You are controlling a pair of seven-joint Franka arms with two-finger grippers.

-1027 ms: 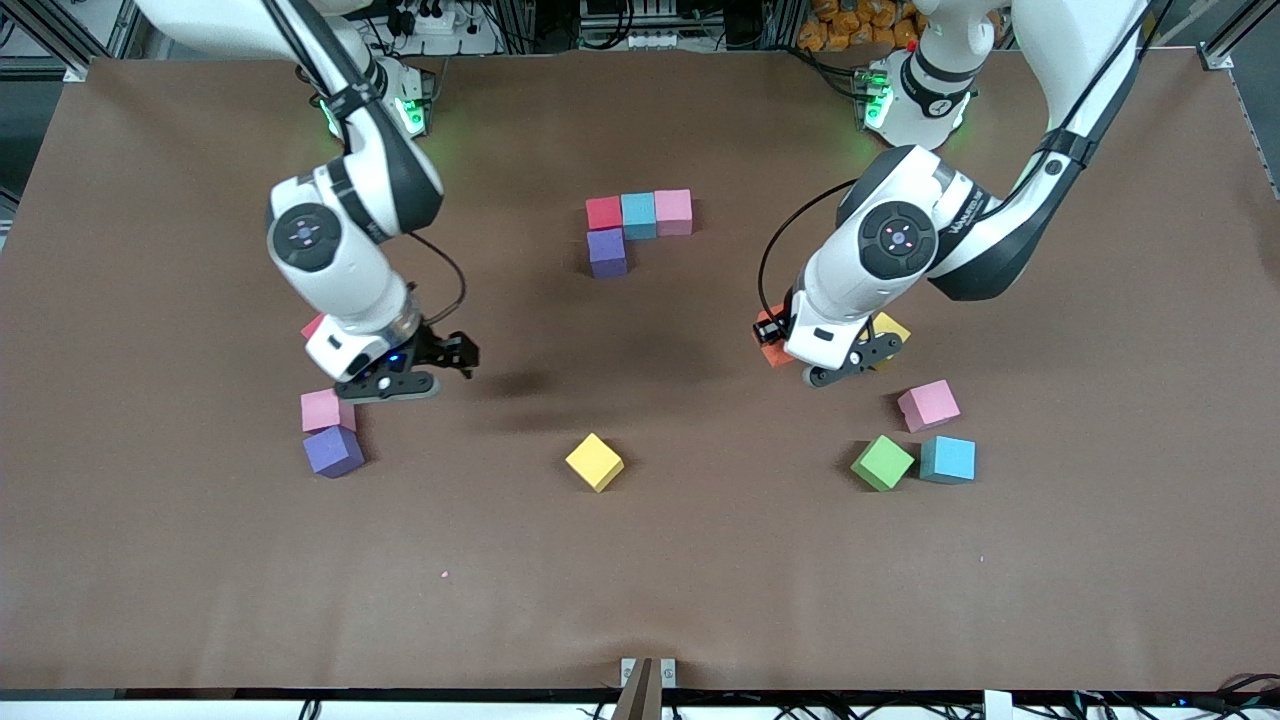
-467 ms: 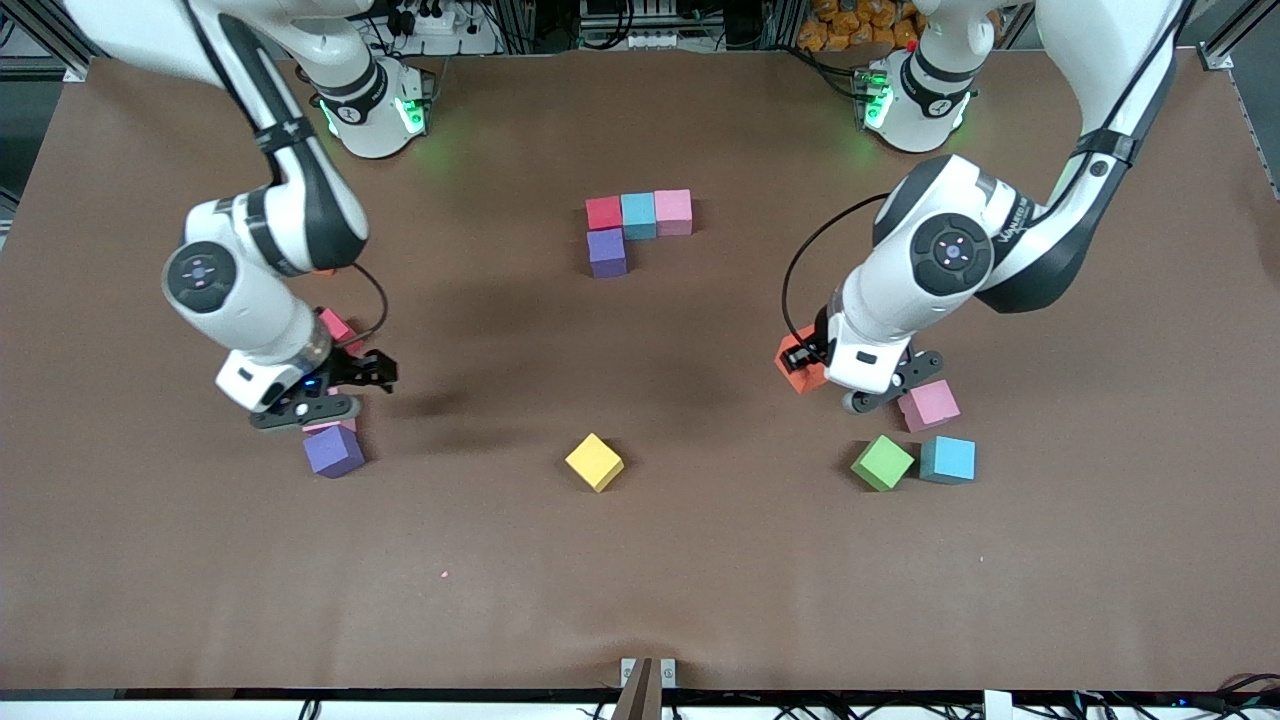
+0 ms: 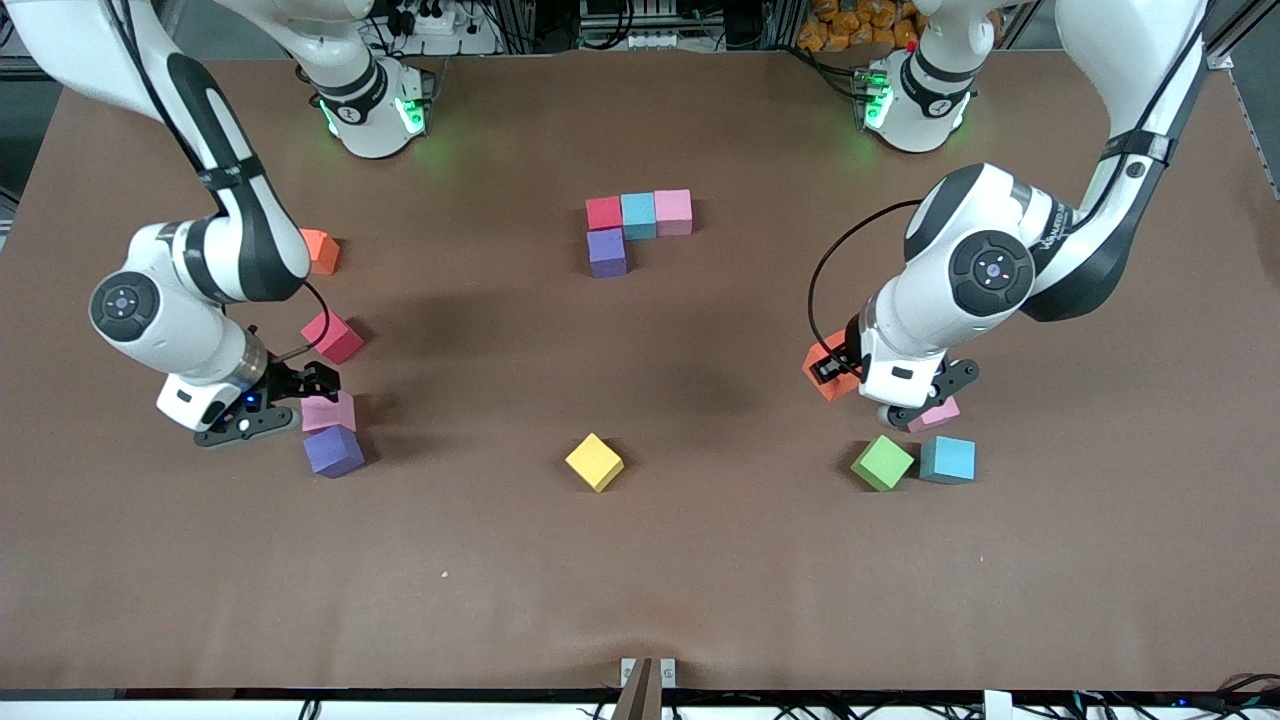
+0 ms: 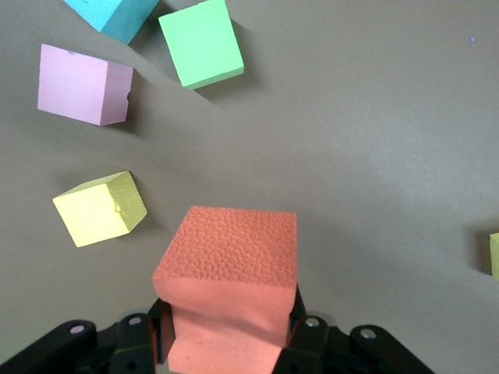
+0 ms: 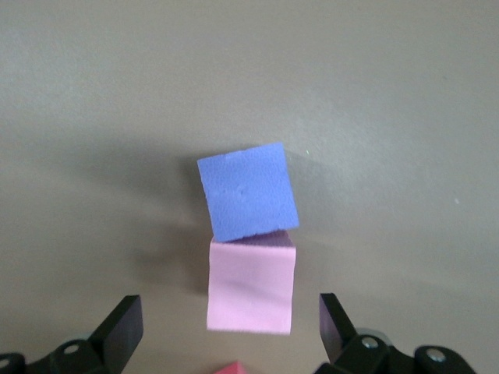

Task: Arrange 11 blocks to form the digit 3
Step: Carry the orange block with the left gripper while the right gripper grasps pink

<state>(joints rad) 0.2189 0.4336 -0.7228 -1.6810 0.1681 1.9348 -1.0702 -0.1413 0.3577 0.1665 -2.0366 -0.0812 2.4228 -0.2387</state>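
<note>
A brown mat (image 3: 640, 560) covers the table, evenly lit with soft shadows. Along its far edge run metal frame rails (image 3: 60, 35), cables (image 3: 430, 20) and a pile of orange objects (image 3: 855, 20).
</note>
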